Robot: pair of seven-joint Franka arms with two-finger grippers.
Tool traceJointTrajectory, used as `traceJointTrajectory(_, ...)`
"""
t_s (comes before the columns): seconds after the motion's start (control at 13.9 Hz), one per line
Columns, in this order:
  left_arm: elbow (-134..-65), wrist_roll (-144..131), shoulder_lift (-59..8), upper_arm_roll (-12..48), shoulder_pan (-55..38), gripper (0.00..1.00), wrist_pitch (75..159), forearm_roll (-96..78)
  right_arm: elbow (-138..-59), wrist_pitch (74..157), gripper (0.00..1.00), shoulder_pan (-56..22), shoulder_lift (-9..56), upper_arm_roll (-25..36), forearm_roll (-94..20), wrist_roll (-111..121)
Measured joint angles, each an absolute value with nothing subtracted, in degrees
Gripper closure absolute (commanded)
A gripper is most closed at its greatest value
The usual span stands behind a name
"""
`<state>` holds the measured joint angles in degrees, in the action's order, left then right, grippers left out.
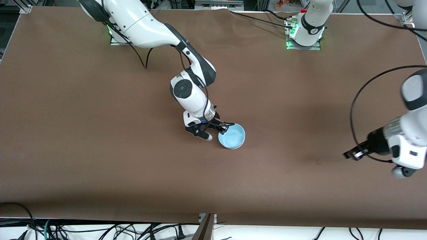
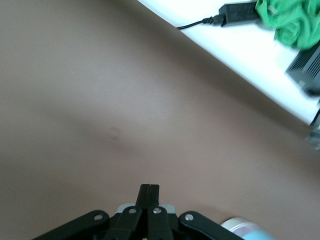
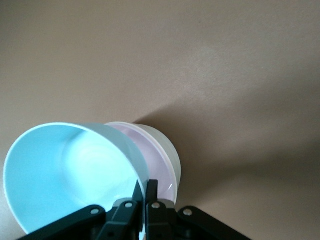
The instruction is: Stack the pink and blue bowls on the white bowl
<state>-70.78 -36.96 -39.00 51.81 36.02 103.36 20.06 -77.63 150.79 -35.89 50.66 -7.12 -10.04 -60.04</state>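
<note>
blue bowl (image 3: 65,175) | right gripper (image 3: 142,192) fingers pinch rim | left gripper (image 2: 149,192) fingers together

- A brown table cover (image 1: 100,133) is lying across the whole work surface.
- Black cables (image 1: 100,230) are tangling along the edge nearest the front camera.
- A green cloth (image 2: 287,20) is sitting beside a black power adapter (image 2: 240,12) on a white surface.

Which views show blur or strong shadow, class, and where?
Front view: sharp, even light, the right claw pinching the blue bowl. Left wrist view: soft throughout, floor past the table washed out, left claw shut. Right wrist view: the pink bowl and white bowl cast a long shadow.
</note>
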Motion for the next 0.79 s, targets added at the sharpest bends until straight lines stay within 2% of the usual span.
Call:
traceJointTrajectory(0.14,-70.92,-29.23,-36.65,52.4,39.13,1.0,97.87,19.99,-77.32,150.79,1.0,-36.21,50.84,-7.03,-9.98,-60.04)
traceJointTrajectory(0.29,-72.32,-26.34,-34.59,53.45,41.71,1.0,95.94,19.99,-77.26,150.79,0.97,-36.39,50.85,-7.01,-9.88,-60.04)
traceJointTrajectory(0.36,-73.68,-25.84,-33.43,53.65,42.57,1.0,95.73,19.99,-77.26,150.79,0.6,-36.4,50.84,-6.97,-9.85,-60.03)
traceJointTrajectory(0.43,-75.3,-25.61,-32.21,53.75,43.33,1.0,95.71,19.99,-77.25,150.79,0.01,-36.4,50.85,-6.87,-9.84,-60.02)
traceJointTrajectory(0.79,-86.94,-25.46,-24.0,57.99,48.98,1.0,97.61,19.99,-76.97,150.53,0.0,-36.37,50.84,-6.26,-9.82,-60.0)
